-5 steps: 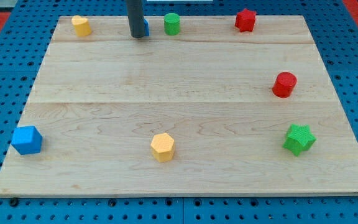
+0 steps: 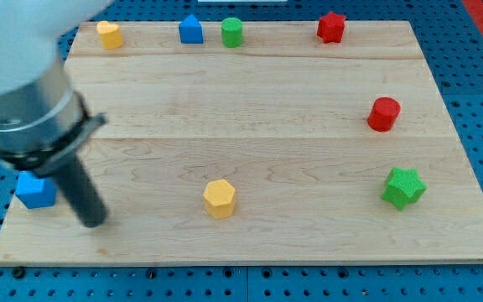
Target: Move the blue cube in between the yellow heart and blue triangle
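The blue cube [image 2: 34, 191] lies at the board's left edge near the view's bottom, partly hidden by the arm. My tip [image 2: 94, 221] rests on the board just right of and slightly below the cube, close to it. The yellow heart [image 2: 108, 34] sits at the top left. The blue triangle [image 2: 190, 29] sits at the top, right of the heart, with a gap between them.
A green cylinder [image 2: 231, 32] stands right of the blue triangle. A red star [image 2: 331, 27] is at the top right. A red cylinder [image 2: 383, 114] and a green star [image 2: 403, 187] are on the right. A yellow hexagon [image 2: 220, 198] is at bottom centre. The arm's body [image 2: 23, 84] covers the view's left.
My tip has moved from beside the blue triangle at the top down to the bottom left, next to the blue cube. The blue triangle now shows fully. No block has moved.
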{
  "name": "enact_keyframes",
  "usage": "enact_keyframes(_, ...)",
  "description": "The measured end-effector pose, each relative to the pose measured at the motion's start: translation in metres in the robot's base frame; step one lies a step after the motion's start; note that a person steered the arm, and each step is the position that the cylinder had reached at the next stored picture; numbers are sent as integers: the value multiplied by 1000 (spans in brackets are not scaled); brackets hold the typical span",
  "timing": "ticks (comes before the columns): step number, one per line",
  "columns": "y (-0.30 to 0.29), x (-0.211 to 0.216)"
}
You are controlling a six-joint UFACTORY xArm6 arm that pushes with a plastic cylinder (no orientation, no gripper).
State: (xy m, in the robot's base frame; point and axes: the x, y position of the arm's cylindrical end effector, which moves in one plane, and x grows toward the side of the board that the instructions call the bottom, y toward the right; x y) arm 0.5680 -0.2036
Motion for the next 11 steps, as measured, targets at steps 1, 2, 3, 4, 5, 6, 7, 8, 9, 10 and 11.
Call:
enact_keyframes(1, -46, -11)
enact_keyframes(2, -42, -49)
enact_keyframes(3, -16, -48)
enact_keyframes(4, -33, -15)
enact_keyframes(5, -99, -26)
enact_keyframes(6, -80, -63)
enact_keyframes(7, -66, -129)
enact_keyframes(8, -30, -158)
enact_keyframes(9, 7, -175)
enact_keyframes(10, 24, -230)
enact_keyframes(11, 58, -234)
